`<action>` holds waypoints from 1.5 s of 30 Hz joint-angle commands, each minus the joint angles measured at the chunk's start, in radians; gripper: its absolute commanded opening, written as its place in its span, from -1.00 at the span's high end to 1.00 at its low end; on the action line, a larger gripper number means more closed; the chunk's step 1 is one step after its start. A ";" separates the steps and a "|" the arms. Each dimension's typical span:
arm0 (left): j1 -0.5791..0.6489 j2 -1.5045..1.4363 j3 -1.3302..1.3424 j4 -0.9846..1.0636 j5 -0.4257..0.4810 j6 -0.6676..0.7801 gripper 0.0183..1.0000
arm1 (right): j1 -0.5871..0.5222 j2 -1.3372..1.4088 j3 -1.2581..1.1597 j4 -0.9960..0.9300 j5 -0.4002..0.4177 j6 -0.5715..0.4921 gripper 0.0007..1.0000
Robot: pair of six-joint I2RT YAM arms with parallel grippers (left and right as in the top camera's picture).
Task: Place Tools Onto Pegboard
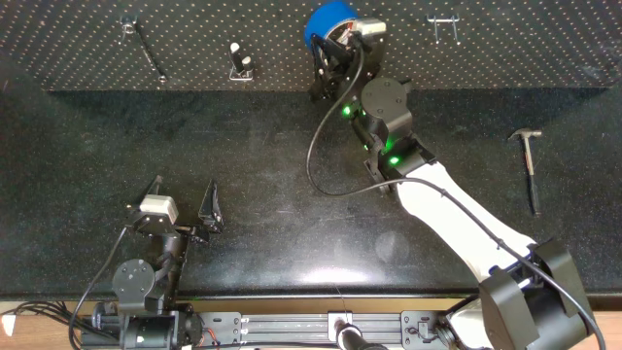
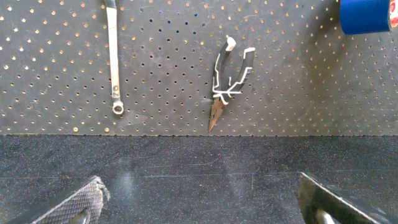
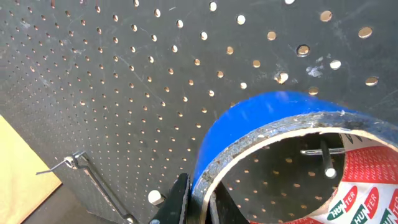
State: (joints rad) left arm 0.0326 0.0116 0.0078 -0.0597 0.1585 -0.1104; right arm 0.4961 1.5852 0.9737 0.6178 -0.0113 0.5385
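My right gripper is up at the pegboard, pinching the wall of the blue tape roll, one finger outside the ring and one inside. Through the roll's hole I see a metal peg. It seems to sit inside the ring, but I cannot tell whether the roll touches it. My left gripper rests low over the black table near its own base, fingers spread wide with nothing between them. It faces the board, where a wrench hangs at the left and a pair of pliers just beside it, nose down. A hammer lies flat on the table at the right, well apart from both grippers.
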 commanded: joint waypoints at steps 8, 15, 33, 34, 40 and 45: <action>-0.004 -0.008 -0.002 -0.005 0.011 -0.009 -0.99 | 0.008 -0.001 0.027 -0.087 -0.088 0.101 0.55; -0.004 -0.008 -0.002 -0.005 0.011 -0.009 -0.99 | -0.031 -0.187 0.027 -0.600 -0.240 0.101 0.55; -0.004 -0.008 -0.002 -0.005 0.011 -0.009 -0.99 | -1.119 0.032 0.027 -1.388 -0.031 -1.168 -0.90; -0.004 -0.008 -0.002 -0.005 0.011 -0.009 -0.99 | -1.141 0.073 0.027 -1.353 -0.114 -1.188 -0.92; -0.004 -0.008 -0.002 -0.005 0.011 -0.009 -0.99 | -1.172 0.196 0.104 -1.407 -0.113 -1.167 -0.94; -0.004 -0.008 -0.002 -0.005 0.011 -0.009 -0.99 | -1.171 0.203 0.104 -1.448 -0.112 -1.164 -0.90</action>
State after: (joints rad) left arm 0.0311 0.0116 0.0078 -0.0601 0.1596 -0.1104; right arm -0.6689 1.7618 1.0740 -0.8120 -0.1074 -0.6266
